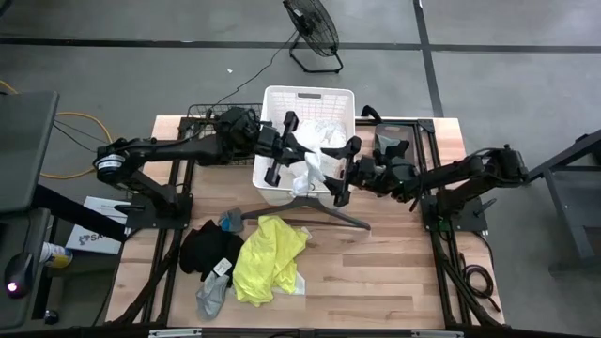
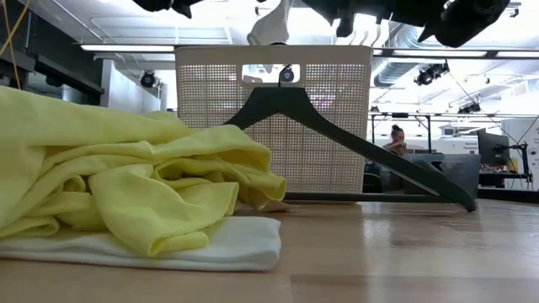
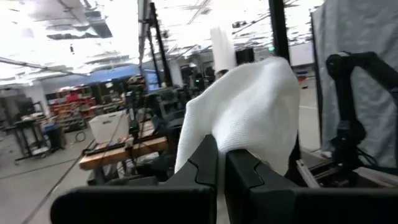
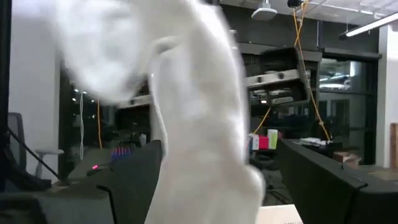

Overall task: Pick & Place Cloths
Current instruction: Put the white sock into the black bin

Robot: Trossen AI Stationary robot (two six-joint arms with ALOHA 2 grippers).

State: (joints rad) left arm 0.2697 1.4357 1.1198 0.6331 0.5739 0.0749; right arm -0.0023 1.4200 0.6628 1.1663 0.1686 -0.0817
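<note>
A white cloth (image 1: 317,148) hangs in the air above the white slatted basket (image 1: 282,99), between my two grippers. My left gripper (image 1: 285,143) is over the basket's left side and is shut on this cloth. My right gripper (image 1: 342,167) is over the basket's right side and open, and the white cloth (image 4: 193,124) fills the space between its fingers. A neon yellow cloth (image 1: 269,258) lies on the near part of the table, on top of a white one (image 2: 227,244). A black cloth (image 1: 205,249) and a small grey one (image 1: 214,296) lie to its left. My left gripper pinches the white cloth (image 3: 242,112) between its two shut fingers (image 3: 202,165), reaching level from the table's left. The cloth bulges out beyond the fingertips and is lifted clear above the basket. My right gripper has the cloth between its open fingers; whether it touches I cannot tell.
A dark grey hanger (image 1: 310,211) stands propped on the table with its hook against the basket's near wall (image 2: 278,126). A wire rack (image 1: 202,117) stands at the far left. A floor fan (image 1: 313,28) is beyond the table, and a person (image 2: 394,139) sits in the room behind.
</note>
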